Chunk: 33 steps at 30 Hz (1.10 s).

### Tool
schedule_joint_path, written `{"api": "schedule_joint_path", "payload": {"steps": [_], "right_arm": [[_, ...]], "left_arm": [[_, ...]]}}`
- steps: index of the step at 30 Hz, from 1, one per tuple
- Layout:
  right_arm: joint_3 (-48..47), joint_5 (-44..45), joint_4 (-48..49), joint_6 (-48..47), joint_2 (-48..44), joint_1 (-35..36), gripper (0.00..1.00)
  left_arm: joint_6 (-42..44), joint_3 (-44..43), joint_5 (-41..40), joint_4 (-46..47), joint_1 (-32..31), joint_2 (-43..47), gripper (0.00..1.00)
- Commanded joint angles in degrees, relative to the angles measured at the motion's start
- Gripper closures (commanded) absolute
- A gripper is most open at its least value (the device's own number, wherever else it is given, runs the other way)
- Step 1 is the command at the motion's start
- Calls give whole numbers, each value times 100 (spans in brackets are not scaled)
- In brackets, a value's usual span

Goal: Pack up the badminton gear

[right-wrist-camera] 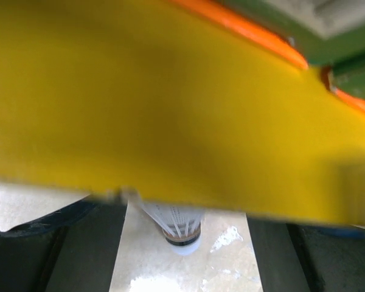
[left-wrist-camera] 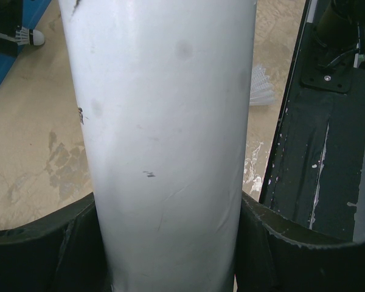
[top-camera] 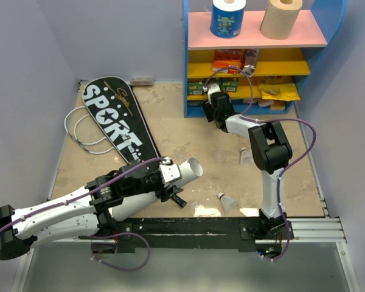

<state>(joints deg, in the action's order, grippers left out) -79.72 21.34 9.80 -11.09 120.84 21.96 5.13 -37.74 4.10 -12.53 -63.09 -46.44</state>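
Note:
My left gripper [top-camera: 169, 173] is shut on the long white tube [top-camera: 184, 170] and holds it tilted, open end up to the right. In the left wrist view the tube [left-wrist-camera: 158, 121] fills the gap between both black fingers [left-wrist-camera: 42, 249]. My right gripper [top-camera: 212, 98] reaches under the shelf's lowest board. Its jaws stand open on either side of a white shuttlecock [right-wrist-camera: 181, 230] lying on the floor, with a gap on each side. The black "SPORT" cover [top-camera: 118, 118] lies at the back left, with white racket strings [top-camera: 79, 131] beside it. Two more shuttlecocks [top-camera: 226, 201] [top-camera: 247, 156] lie on the floor.
A blue shelf unit [top-camera: 249, 36] stands at the back right, with paper rolls [top-camera: 228, 17] on top and yellow and orange packets [top-camera: 274, 91] inside. Its yellow board [right-wrist-camera: 170, 91] hangs close over my right gripper. A black rail [top-camera: 188, 226] runs along the near edge.

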Motion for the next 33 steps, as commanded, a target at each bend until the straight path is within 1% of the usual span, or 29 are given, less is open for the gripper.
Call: {"api": "schedule_joint_path", "payload": {"steps": [1, 4, 5, 7, 8, 9, 10, 12, 13, 16, 18, 22, 25, 33], "right_arm": [[-447, -183, -505, 142, 212, -33, 23], [-623, -279, -689, 169, 344, -34, 29], [-719, -297, -751, 160, 379, -33, 34], [-790, -367, -900, 160, 449, -42, 41], [-808, -376, -910, 160, 441, -34, 47], [-791, -377, -927, 169, 423, -42, 49], [-773, -377, -936, 178, 406, -42, 55], [-747, -403, -954, 186, 371, -34, 60], [-738, -403, -963, 204, 353, -42, 65], [-668, -420, -963, 257, 248, -42, 71], [-597, -420, -1093, 309, 160, -34, 72], [-264, -526, -1156, 529, -244, -7, 72], [-62, -438, -1323, 661, -613, 116, 72], [799, -87, -1639, 1065, -1869, 494, 71]], "left_arm": [[-12, 12, 38, 243, -10, 29, 100], [-12, 12, 30, 225, -10, 38, 100], [-12, 12, 21, 234, -10, 47, 100], [-12, 12, 30, 234, -10, 47, 100], [-3, 12, 30, 234, -10, 47, 100], [-11, 12, 38, 234, -10, 56, 100], [-3, 12, 38, 234, -10, 47, 100], [-3, 3, 47, 234, -10, 38, 100], [-3, 3, 47, 234, -10, 47, 100], [6, -6, 56, 225, -10, 56, 100], [6, -6, 56, 225, -10, 64, 100], [6, -14, 56, 225, -10, 82, 100], [15, -14, 74, 216, -10, 108, 100], [6, -15, 74, 216, -10, 135, 100]]}}
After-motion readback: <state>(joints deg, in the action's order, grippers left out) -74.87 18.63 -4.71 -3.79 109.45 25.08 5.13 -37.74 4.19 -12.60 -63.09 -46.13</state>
